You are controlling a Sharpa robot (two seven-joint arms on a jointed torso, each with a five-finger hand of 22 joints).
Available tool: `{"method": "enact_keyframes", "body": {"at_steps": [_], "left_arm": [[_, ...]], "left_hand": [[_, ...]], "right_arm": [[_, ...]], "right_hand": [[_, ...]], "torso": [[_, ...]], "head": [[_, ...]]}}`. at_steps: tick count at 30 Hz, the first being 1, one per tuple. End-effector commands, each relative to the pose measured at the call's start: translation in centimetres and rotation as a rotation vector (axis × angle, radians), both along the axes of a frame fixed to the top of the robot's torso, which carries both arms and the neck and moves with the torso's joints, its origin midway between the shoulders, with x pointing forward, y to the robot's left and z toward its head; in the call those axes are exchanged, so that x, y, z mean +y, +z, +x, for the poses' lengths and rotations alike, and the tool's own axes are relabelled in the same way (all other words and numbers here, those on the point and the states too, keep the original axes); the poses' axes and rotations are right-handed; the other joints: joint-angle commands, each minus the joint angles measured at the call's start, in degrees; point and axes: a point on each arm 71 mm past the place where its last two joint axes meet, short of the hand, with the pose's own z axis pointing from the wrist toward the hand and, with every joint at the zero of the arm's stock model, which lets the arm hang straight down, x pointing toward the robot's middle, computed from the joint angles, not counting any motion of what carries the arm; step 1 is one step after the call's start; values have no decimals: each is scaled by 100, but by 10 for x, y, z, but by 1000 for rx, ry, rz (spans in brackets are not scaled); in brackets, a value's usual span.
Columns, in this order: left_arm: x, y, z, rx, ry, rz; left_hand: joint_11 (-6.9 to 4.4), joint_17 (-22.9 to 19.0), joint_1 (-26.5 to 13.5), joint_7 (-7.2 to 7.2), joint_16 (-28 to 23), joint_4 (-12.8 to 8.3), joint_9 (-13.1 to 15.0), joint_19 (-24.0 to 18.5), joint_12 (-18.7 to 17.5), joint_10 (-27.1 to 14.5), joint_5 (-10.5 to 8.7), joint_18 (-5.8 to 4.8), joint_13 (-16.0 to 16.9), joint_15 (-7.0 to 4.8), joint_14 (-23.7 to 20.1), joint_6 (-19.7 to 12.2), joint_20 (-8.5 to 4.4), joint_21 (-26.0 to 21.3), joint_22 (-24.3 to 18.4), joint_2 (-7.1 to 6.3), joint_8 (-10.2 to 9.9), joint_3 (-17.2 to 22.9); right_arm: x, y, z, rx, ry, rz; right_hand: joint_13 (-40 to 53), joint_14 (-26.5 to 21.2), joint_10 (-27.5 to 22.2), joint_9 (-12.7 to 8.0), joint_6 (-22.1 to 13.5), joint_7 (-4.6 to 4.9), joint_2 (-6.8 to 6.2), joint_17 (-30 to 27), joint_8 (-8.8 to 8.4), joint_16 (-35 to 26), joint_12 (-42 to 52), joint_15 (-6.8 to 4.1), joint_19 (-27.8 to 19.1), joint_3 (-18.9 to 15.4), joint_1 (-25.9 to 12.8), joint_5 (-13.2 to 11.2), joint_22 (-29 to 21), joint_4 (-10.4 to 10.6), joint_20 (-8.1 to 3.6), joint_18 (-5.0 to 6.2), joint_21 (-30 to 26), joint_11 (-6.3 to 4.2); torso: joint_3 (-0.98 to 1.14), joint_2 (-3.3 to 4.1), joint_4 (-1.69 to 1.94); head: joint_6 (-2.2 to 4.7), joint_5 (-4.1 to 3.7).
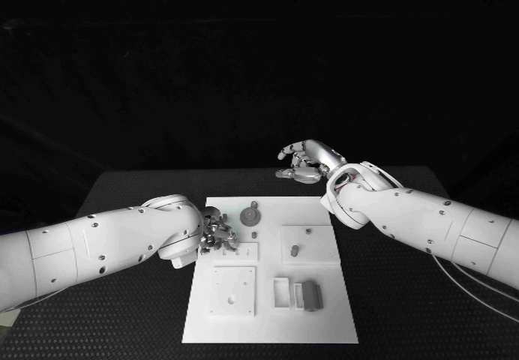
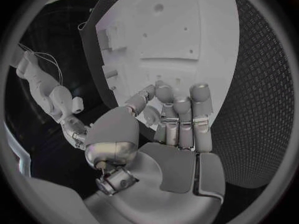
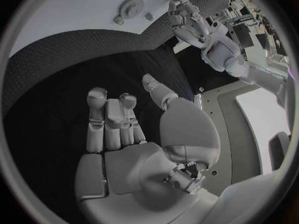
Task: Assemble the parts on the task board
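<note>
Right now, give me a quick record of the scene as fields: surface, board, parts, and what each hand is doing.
surface: black table
board: white task board, lying flat in the middle of the table
parts: small grey pieces on the board, including a round part near the far edge and a dark block near the front
left hand: over the board's left edge, fingers curled; whether it holds a part cannot be told
right hand: beyond the board's far edge, above the table, fingers curled, nothing in it
</note>
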Motion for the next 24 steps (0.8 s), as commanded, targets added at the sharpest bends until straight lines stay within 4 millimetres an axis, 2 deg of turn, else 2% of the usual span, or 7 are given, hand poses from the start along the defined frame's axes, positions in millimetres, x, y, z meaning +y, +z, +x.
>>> {"method": "enact_keyframes", "body": {"at_steps": [1, 9, 15, 24], "left_arm": [[-1, 0, 0, 6, -14, 14], [-3, -2, -1, 10, -16, 14], [-4, -3, 0, 1, -14, 22], [-7, -5, 0, 2, -15, 22]], "left_hand": [[-194, -15, 74, -225, 30, 3, 1671, 32, 26, -369, -34, 240, -12, -168, -67, 391, -81, 38, 116, 89, -44, 38], [-194, -42, 70, -224, 46, 2, 1673, 38, 33, -361, -60, 240, -28, -170, -65, 398, -84, 41, 116, 90, -73, 37], [-196, -58, 68, -225, 59, 2, 1674, 44, 40, -352, -65, 240, -36, -172, -60, 405, -86, 44, 116, 92, -91, 37], [-200, -79, 65, -229, 79, 0, 1677, 58, 52, -340, -70, 242, -47, -176, -52, 421, -91, 51, 117, 86, -112, 35]], "right_arm": [[2, 0, 0, 6, 10, -7], [4, 0, -1, 5, 13, -5], [5, 1, -1, -7, 18, -16], [6, 1, -1, -6, 21, -15]], "right_hand": [[-9, -41, -45, 7, 4, 46, 37, -3, 18, -37, -7, 14, 0, -8, 24, -15, 58, -4, -25, 448, -33, -3], [-10, -42, -46, 7, 4, 46, 43, -2, 18, -37, -6, 15, 0, -11, 23, -15, 59, -4, -24, 448, -33, -3], [-12, -41, -46, 8, 9, 46, 51, 0, 21, -36, -5, 15, -1, -14, 22, -15, 60, -3, -23, 448, -34, -4], [-13, -42, -46, 9, 15, 45, 53, 0, 24, -37, -4, 14, -1, -19, 22, -15, 61, -5, -22, 448, -34, -4]], "torso": [[2, -1, 2], [0, 1, 4], [-5, -1, 3], [1, 0, 3]], "head": [[1, -1], [-5, 1], [-14, -28], [-22, -41]]}}
